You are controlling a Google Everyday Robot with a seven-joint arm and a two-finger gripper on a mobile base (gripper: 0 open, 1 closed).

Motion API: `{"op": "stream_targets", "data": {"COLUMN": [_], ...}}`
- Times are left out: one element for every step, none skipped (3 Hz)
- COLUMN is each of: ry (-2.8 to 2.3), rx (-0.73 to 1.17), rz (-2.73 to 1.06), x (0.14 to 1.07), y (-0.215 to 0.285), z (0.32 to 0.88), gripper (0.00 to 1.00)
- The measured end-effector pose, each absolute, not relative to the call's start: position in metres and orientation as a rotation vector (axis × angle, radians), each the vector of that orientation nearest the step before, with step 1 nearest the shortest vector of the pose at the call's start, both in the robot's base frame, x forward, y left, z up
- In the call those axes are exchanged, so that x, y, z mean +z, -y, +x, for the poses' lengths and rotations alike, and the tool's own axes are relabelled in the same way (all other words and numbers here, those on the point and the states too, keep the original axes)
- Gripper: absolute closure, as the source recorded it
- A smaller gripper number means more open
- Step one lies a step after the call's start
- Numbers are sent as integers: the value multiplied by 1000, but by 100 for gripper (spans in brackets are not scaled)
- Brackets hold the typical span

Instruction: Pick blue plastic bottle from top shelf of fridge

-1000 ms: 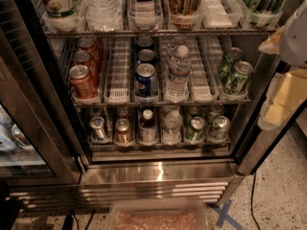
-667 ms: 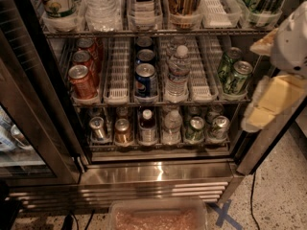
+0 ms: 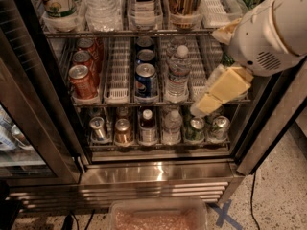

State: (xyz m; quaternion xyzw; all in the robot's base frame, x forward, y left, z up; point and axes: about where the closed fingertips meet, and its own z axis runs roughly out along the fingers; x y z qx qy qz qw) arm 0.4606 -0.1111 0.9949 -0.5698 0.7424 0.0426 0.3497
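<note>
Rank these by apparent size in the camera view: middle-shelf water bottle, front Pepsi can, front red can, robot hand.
1. the hand, at the right side of the fridge; nearer the camera, so unsure.
2. the water bottle.
3. the Pepsi can and the red can look alike; not ranked.

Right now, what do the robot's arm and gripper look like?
The arm is a bulky, rounded white housing with a small slotted vent. The gripper, at the right in front of the fridge, is blocky and pale yellow. No cables or markings show.
</note>
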Motion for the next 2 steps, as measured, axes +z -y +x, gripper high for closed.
{"op": "stream_targets", "data": {"ry": [-1854, -1852], "rx": [192, 193], "rz": [-1489, -1487], "x": [1008, 1009], "y": [81, 81], "z": [466, 466], "gripper": [0, 0]}}
